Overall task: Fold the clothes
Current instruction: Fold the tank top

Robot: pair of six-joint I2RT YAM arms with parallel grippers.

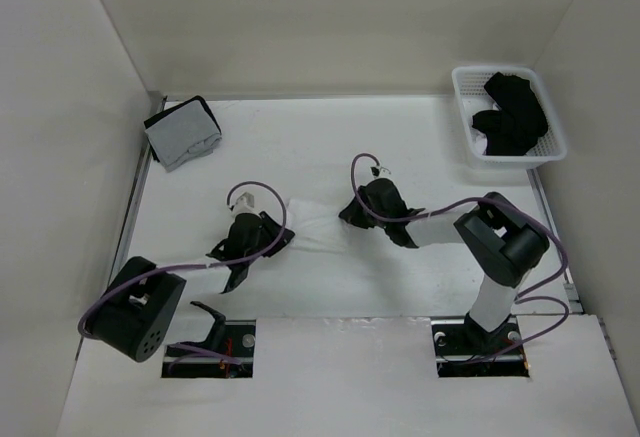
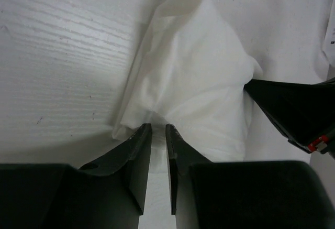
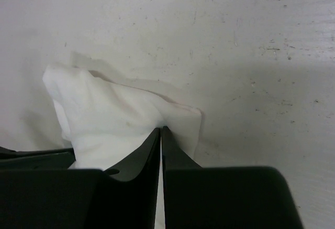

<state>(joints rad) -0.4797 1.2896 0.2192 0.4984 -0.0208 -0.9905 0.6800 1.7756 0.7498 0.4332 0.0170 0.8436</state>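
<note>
Clothes (image 2: 193, 77) pinched by right claw; left claw (image 2: 158, 129) at them, slightly parted.

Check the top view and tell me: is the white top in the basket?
No. The white top lies stretched on the table, while the basket at the far right holds black garments.

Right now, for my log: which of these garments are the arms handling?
The white top, mid-table, pinched by right gripper, left gripper parted over it; the black garments lie in the basket, the grey-and-black bundle far left.

Facing inward, left gripper (image 2: 158, 129) and right gripper (image 3: 160, 130) are nearly closed
</note>
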